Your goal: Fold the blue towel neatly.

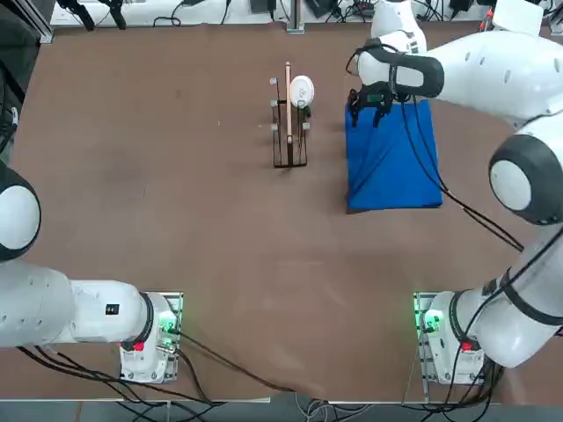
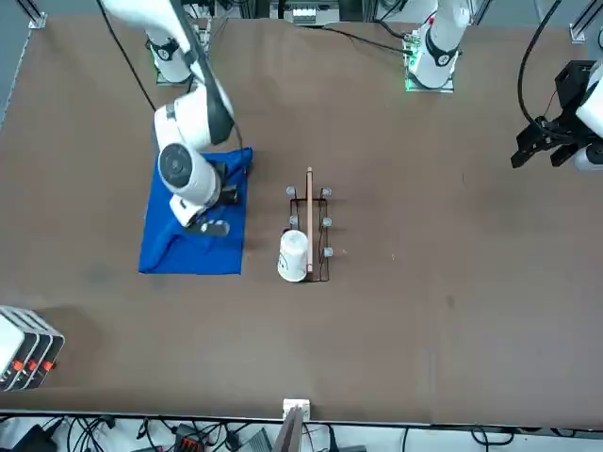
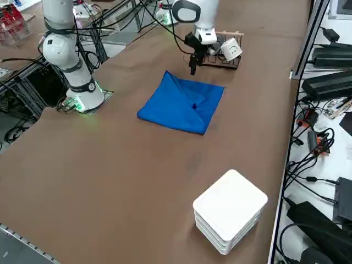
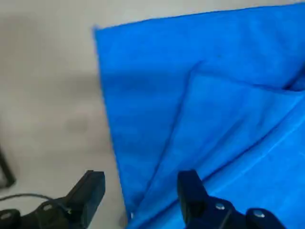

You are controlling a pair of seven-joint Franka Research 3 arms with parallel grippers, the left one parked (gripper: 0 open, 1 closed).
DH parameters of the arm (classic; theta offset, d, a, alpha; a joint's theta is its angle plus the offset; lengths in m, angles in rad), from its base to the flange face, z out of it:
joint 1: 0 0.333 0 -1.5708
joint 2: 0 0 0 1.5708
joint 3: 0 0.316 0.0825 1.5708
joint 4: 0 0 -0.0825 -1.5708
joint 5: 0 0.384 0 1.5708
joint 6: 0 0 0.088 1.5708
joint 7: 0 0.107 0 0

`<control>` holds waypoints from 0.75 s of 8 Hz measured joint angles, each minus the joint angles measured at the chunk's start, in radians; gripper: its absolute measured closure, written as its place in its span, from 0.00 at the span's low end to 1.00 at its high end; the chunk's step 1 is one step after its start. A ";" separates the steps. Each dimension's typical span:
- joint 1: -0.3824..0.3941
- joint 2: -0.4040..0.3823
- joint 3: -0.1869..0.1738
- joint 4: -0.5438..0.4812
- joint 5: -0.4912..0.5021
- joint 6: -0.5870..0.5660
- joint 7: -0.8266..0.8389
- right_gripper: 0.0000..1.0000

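Blue towel (image 1: 392, 163) in the upper right of the top view, flat on the brown table (image 1: 176, 176), folded over with a diagonal crease and a loose overlapping layer plain in the right wrist view (image 4: 205, 109). Right gripper (image 1: 369, 102) hovering over the towel's far corner, on the side nearest the wire rack (image 1: 289, 132); fingers (image 4: 90, 191) spread apart with nothing between them, one over bare table, the other over blue cloth. In the front view, towel (image 2: 193, 240) at left of centre, partly hidden by the arm, gripper (image 2: 209, 224) above its middle. In the right side view, towel (image 3: 181, 104) at centre, gripper (image 3: 193, 65) just above its far pointed corner. White cup (image 1: 302, 90) resting at the rack's far end. White stacked box (image 3: 230, 210) at lower right of the side view, well apart from the towel.
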 joint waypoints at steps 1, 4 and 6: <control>-0.002 0.032 -0.015 0.003 0.000 0.033 0.107 0.09; -0.038 0.086 -0.029 0.004 -0.001 0.077 0.267 0.18; -0.073 0.099 -0.031 0.004 -0.001 0.110 0.309 0.24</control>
